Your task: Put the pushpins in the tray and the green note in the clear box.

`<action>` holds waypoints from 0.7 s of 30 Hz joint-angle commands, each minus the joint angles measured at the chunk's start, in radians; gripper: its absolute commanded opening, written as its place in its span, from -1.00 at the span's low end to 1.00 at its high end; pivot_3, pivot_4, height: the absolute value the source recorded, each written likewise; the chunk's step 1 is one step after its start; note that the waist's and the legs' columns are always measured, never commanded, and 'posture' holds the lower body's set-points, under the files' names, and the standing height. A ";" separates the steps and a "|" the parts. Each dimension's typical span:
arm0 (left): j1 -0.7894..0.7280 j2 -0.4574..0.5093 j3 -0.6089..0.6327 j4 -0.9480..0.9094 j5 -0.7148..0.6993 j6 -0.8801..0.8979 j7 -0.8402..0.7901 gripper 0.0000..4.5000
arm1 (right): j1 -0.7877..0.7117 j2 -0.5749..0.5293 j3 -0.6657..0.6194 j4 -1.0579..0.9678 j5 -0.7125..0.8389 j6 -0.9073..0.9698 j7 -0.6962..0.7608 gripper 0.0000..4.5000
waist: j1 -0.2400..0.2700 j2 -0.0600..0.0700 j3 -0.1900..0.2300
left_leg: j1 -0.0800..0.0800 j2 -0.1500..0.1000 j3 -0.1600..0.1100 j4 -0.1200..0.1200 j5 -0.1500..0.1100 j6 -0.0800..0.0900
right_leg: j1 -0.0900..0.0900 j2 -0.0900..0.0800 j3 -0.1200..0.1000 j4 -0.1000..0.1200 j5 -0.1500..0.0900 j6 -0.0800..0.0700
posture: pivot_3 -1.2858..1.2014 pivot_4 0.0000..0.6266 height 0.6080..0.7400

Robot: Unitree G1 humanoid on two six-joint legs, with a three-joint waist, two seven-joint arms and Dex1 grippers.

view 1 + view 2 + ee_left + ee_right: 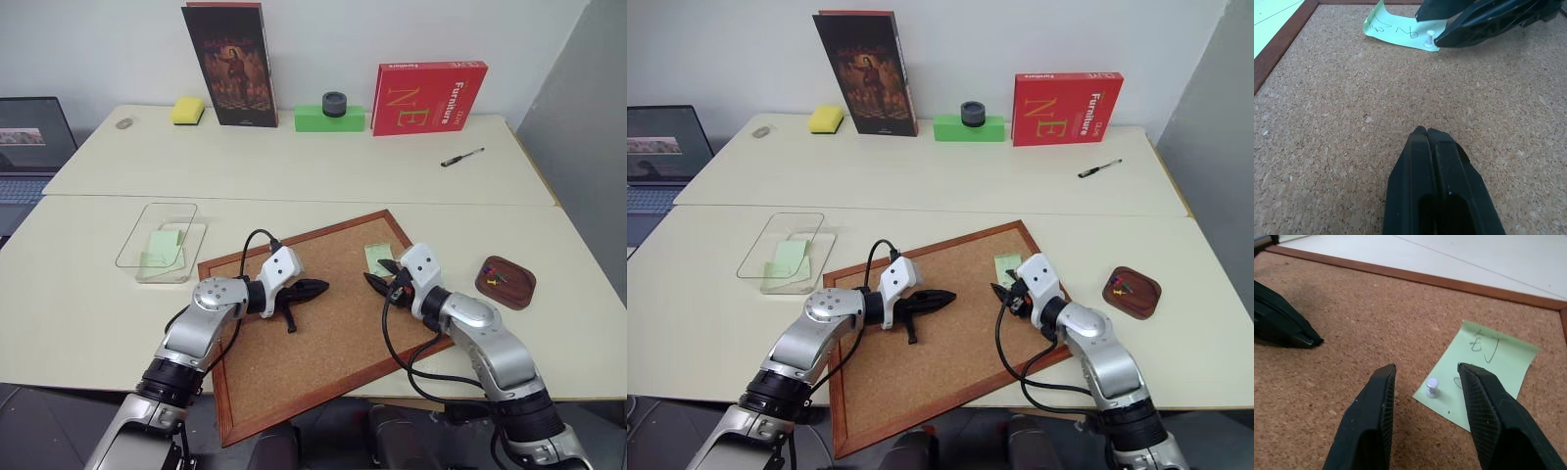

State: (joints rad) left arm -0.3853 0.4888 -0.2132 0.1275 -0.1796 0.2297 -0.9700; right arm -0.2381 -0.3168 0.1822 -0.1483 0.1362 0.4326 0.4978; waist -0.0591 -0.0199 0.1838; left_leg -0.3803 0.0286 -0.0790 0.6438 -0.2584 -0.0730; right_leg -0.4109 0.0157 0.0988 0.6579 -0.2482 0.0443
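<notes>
Straddling small white-headed pushpin (1432,387), right gripper (1426,373) has black fingers spread, one each side, nothing pinched yet. Pin fixes pale green paper note (1483,370) to large wood-framed corkboard (323,338). Left gripper (1426,132) pressed together, empty, resting mid-board. Small dark brown wooden tray (506,282) near board's right edge holds coloured pins; shallow clear plastic box (164,242) to board's left holds green slips. Advice: centre on pin head, pinch head not paper, pull straight out so note doesn't tear.
</notes>
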 commanded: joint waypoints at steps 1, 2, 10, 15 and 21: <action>0.022 0.008 -0.021 0.031 0.037 0.020 0.010 -1.00 | -0.010 0.010 -0.015 0.006 -0.004 -0.026 -0.008 -0.07 | 0.000 0.000 0.000 | 0.000 0.000 0.000 0.000 0.000 0.000 | 0.000 0.000 0.000 0.000 0.000 0.000 | 0.03 -0.52 1.00; 0.021 0.008 -0.021 0.031 0.037 0.020 0.010 -1.00 | -0.009 0.011 -0.017 0.010 -0.004 -0.030 -0.009 -0.07 | 0.000 0.000 0.000 | 0.000 0.000 0.000 0.000 0.000 0.000 | 0.000 0.000 0.000 0.000 0.000 0.000 | 0.03 -0.52 1.00; 0.023 0.010 -0.021 0.029 0.037 0.020 0.010 -1.00 | -0.004 0.017 -0.032 0.013 0.007 -0.044 -0.010 -0.62 | 0.000 0.000 0.000 | 0.000 0.000 0.000 0.000 0.000 0.000 | 0.000 0.000 0.000 0.000 0.000 0.000 | 0.03 -0.52 1.00; 0.022 0.009 -0.020 0.031 0.038 0.019 0.011 -1.00 | 0.000 0.018 -0.034 0.007 0.012 -0.043 -0.006 -0.98 | 0.000 0.000 0.000 | 0.000 0.000 0.000 0.000 0.000 0.000 | 0.000 0.000 0.000 0.000 0.000 0.000 | 0.03 -0.52 1.00; 0.030 0.009 -0.017 0.025 0.030 0.021 0.007 -1.00 | -0.008 0.007 -0.029 -0.025 0.006 -0.062 0.007 -0.98 | 0.000 0.000 0.000 | 0.000 0.000 0.000 0.000 0.000 0.000 | 0.000 0.000 0.000 0.000 0.000 0.000 | 0.03 -0.52 1.00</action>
State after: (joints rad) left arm -0.3843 0.4884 -0.2126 0.1270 -0.1797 0.2291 -0.9691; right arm -0.2372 -0.3025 0.1743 -0.1181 0.1380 0.4091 0.4975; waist -0.0595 -0.0199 0.1838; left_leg -0.3803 0.0286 -0.0789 0.6439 -0.2584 -0.0730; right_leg -0.4109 0.0157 0.0988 0.6579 -0.2482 0.0443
